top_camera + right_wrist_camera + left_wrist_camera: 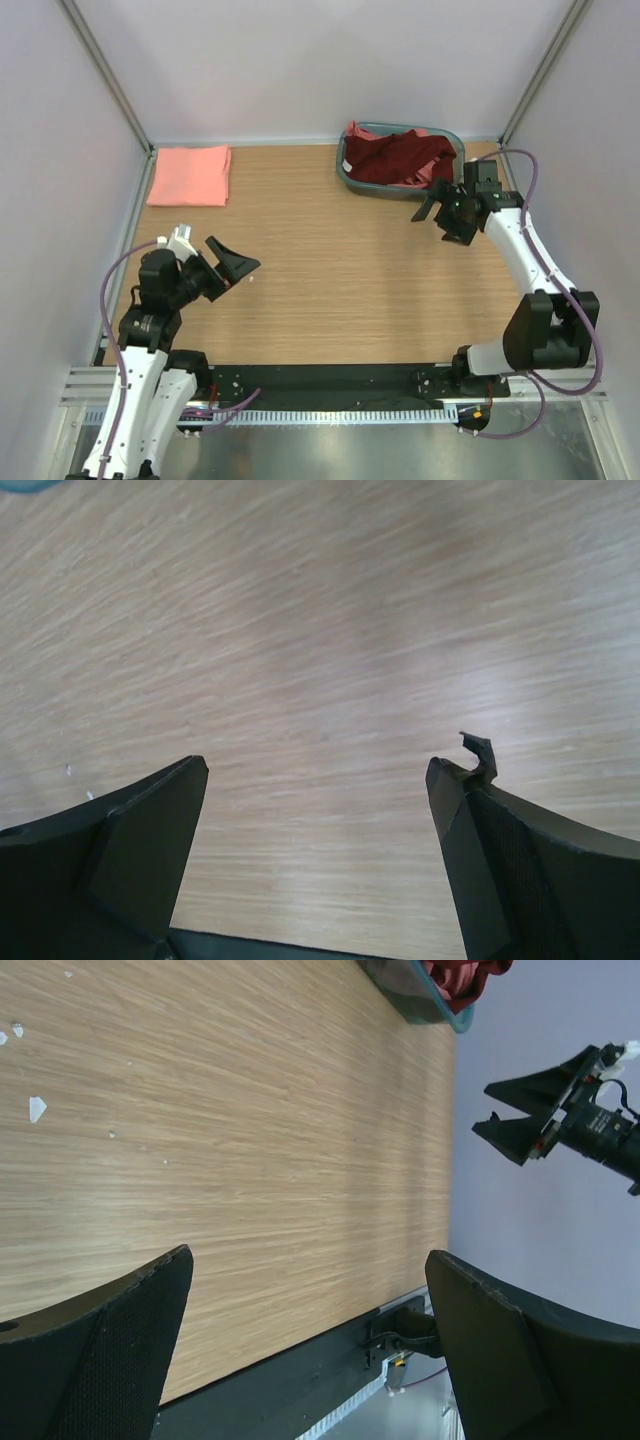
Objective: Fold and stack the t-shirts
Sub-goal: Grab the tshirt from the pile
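A salmon pink t-shirt [190, 175] lies folded flat at the far left of the table. A dark maroon t-shirt [398, 157] lies crumpled in the teal basket [347, 172] at the far right, with pink cloth [362, 131] under it. The maroon cloth also shows in the left wrist view [462, 977]. My left gripper [240, 262] is open and empty above the near left of the table. My right gripper [447, 212] is open and empty just in front of the basket's right end. It also shows in the left wrist view [508, 1105].
The wooden table [330, 270] is bounded by white walls with metal posts on three sides. A black strip and a metal rail run along the near edge [330, 380]. A few small white specks [36, 1108] lie on the wood.
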{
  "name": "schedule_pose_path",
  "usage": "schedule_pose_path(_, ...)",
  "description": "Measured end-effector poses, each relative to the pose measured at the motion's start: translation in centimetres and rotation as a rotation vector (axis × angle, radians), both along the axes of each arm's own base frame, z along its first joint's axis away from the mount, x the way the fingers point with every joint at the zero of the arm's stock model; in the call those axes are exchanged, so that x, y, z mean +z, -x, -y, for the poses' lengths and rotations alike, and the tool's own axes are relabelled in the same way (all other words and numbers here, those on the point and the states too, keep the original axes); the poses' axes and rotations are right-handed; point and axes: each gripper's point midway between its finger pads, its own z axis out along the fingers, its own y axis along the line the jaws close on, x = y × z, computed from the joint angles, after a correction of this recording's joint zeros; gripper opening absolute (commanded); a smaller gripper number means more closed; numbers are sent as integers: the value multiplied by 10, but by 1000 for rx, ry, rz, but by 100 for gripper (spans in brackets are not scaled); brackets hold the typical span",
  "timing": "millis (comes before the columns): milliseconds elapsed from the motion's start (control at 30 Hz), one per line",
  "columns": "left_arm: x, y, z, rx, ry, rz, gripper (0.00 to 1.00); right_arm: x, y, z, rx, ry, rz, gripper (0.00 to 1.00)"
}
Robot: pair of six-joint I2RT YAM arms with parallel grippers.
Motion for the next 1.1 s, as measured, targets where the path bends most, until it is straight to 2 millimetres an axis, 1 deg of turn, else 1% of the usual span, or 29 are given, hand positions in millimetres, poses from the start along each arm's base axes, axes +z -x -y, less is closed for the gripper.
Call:
schedule_pose_path(67,7,1,0,-7,-8,16,100,3,-16,5,-17,26,11,100)
schedule_pose_path(133,14,1,0,-17,-18,35,100,11,-35,12,-48,55,28,100)
schedule_pose_path(167,15,2,0,-22,-21,39,100,17,-48,17,-71,74,41,99)
schedule_pose_path(200,16,2,1,-29,-24,41,100,22,-64,22,-88,83,60,90)
schedule_pose_path(233,16,4,1,-36,-28,41,100,27,-77,26,-103,85,76,85)
schedule_pose_path(300,15,6,1,-46,-39,37,100,33,-110,35,-140,58,100,82)
schedule_pose_path(333,15,7,0,-50,-46,35,100,34,-127,40,-154,47,117,81)
schedule_pose_path(400,15,10,0,-58,-62,29,100,30,-155,46,-177,30,140,79)
schedule_pose_path(433,17,11,-1,-63,-72,31,99,27,-165,47,-182,27,146,77)
schedule_pose_path(467,18,11,-1,-66,-77,30,98,22,-177,46,-185,20,147,76)
schedule_pose_path(500,19,11,-2,-69,-88,33,98,20,-188,43,-181,16,152,72)
schedule_pose_path(533,20,11,-2,-72,-95,37,95,18,-198,40,-175,13,157,69)
schedule_pose_path(567,21,11,-3,-74,-102,38,94,17,-210,34,-166,8,166,68)
schedule_pose_path(633,21,12,-4,-79,-119,43,90,20,-235,17,-133,-6,199,66)
schedule_pose_path(700,19,12,-6,-80,-135,38,86,23,-251,-4,-89,-6,230,66)
schedule_pose_path(733,18,12,-7,-81,-144,38,81,25,-256,-16,-63,0,246,66)
schedule_pose_path(867,15,11,-8,-85,-167,35,75,40,-265,-79,77,48,328,72)
schedule_pose_path(900,14,11,-9,-86,-169,33,72,44,-266,-94,108,58,349,72)
schedule_pose_path(967,13,10,-9,-89,-172,27,71,54,-273,-121,151,61,401,73)
schedule_pose_path(1000,12,10,-9,-90,-173,25,69,56,-277,-134,172,61,427,73)
schedule_pose_path(1067,12,10,-9,-91,-173,24,68,52,-285,-149,190,56,452,72)
schedule_pose_path(1100,12,10,-8,-92,-173,24,67,47,-289,-152,192,55,457,70)
